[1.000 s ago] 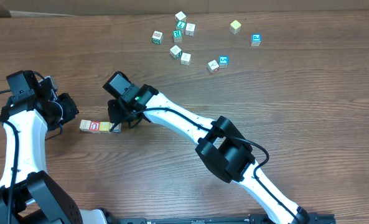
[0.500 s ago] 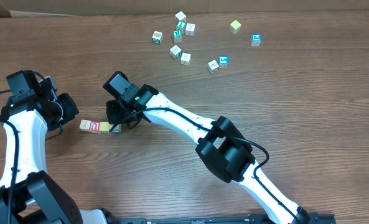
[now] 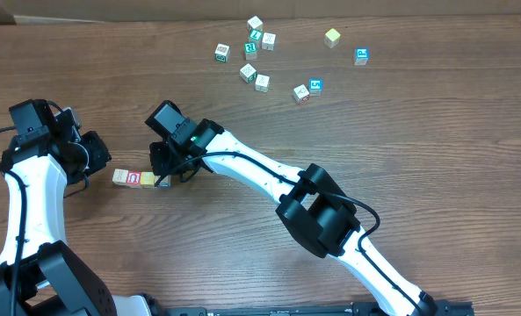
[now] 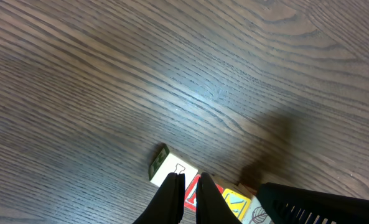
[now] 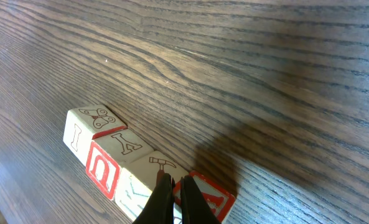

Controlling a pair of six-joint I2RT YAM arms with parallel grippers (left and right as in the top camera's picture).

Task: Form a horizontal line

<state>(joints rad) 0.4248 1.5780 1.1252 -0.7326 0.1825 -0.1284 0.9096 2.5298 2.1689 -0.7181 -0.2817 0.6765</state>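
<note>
Four letter cubes lie touching in a short horizontal line on the wooden table: a cream-white cube, a red-marked cube, a yellow cube and a fourth cube partly under my right arm. My right gripper is shut and empty, its tips over the seam between the last two cubes. My left gripper is shut on nothing, just left of the line, over its cream-white end.
Several other letter cubes lie scattered at the back of the table: a cluster, a pale yellow-green one, a blue one and a pair. My right arm's long white link crosses the table's middle.
</note>
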